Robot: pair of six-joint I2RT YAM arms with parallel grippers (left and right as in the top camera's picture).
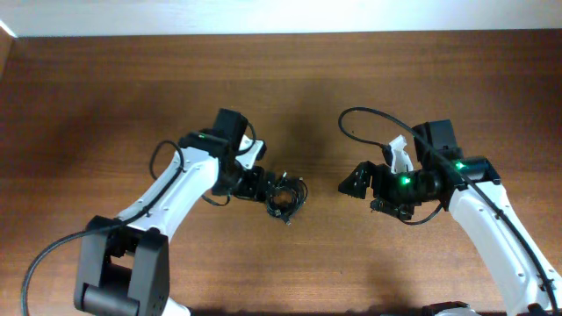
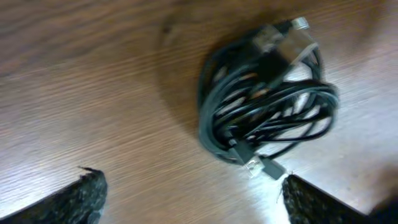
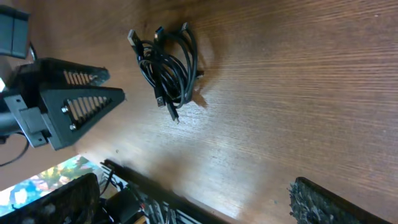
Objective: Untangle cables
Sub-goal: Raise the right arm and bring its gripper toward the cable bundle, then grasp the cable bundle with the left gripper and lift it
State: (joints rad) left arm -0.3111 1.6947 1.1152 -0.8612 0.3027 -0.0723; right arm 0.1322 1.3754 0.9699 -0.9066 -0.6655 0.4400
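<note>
Overhead, step: approach to the first grasp. The cables (image 1: 283, 197) lie as one knotted bundle near the middle of the desk (image 1: 132, 79), and no strand has been pulled free.
Overhead, left arm: reaches inward from the lower left with the wrist turned toward the bundle. The left pincer (image 1: 268, 187) is just beside the bundle's left edge.
Overhead, right arm: reaches inward from the lower right. The right pincer (image 1: 347, 184) points at the bundle but is well apart from it, with bare desk between.

Left wrist, pincer state: spread wide and holding nothing. One fingertip shows at each lower corner of the view.
Left wrist, cable location: the bundle (image 2: 267, 106) rests on the desk ahead of the fingertips and toward the right-hand one. A small plug end (image 2: 273, 169) lies near that fingertip; whether they touch cannot be told.

Right wrist, pincer state: spread, holding nothing, with both fingertips at the bottom edge of the view.
Right wrist, cable location: the bundle (image 3: 168, 68) lies on the desk far ahead, with the left pincer's open fingers beside it.

Next move, judgement: the left pincer should advance and close on one outer loop or plug end. The right pincer should then close in and take a separate strand, so the two can draw apart.
Risk, judgement: closing on the whole coil would lift the knot intact.
</note>
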